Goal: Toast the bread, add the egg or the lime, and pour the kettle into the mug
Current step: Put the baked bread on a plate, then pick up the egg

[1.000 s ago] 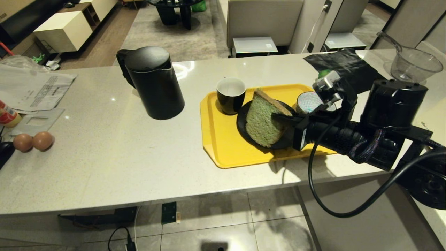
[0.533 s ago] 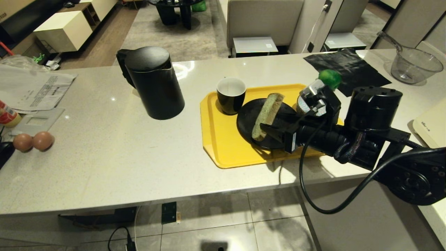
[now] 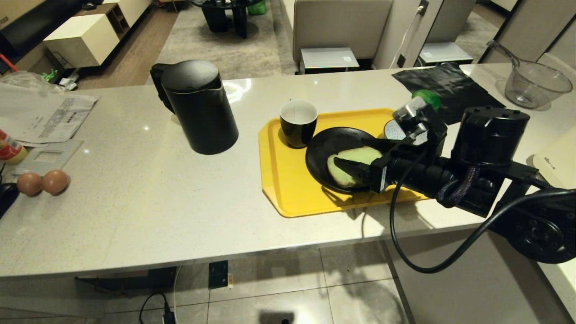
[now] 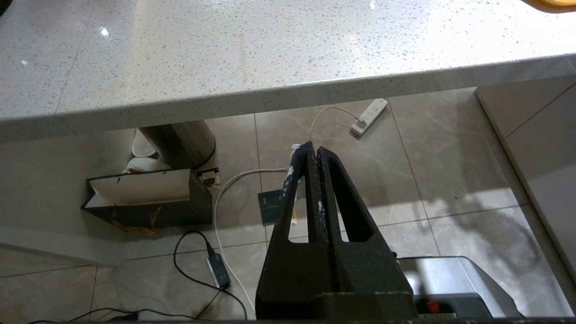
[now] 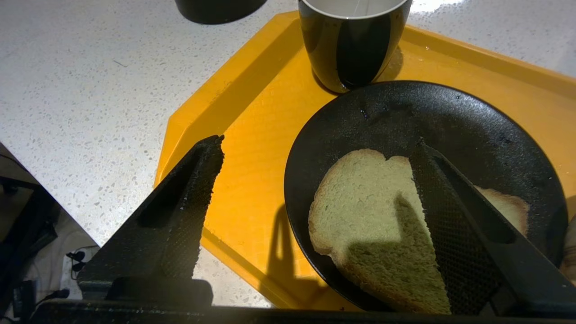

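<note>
No brand or label could be read; the printed papers (image 3: 45, 118) at the counter's left end carried text too small to make out.

Counter (image 3: 135, 193) — pale speckled stone, glossy, straight front edge.

Tray (image 3: 288, 180) — yellow plastic, rectangular with cut corners and a raised rim, on the counter.

Plate (image 3: 330, 139) — round, matte black, faintly pebbled, on the tray.

Bread (image 3: 348, 164) — thick slice, pale green crumb, tan crust, lying flat on the plate.

Mug (image 3: 298, 122) — short, rounded, glossy black outside, white inside, on the tray just beside the plate's far-left rim.

Kettle (image 3: 198, 105) — tall matte black cylinder with domed lid and side handle, on the counter left of the tray.

Eggs (image 3: 43, 182) — two, light brown, touching each other near the counter's left edge.

Lime (image 3: 427, 98) — round, glossy green, beyond the tray's right end, partly hidden by the arm.

Striped bowl (image 3: 396, 130) — mostly hidden behind the arm.

Clear measuring jug (image 3: 533, 81) and black sheet (image 3: 445, 87) — far right of the counter.

Right gripper (image 3: 362, 157) — black, textured pads, fingers spread wide just over the bread, gripping nothing.

Left gripper (image 4: 308, 157) — below counter level over the tiled floor, fingers pressed together, empty.
</note>
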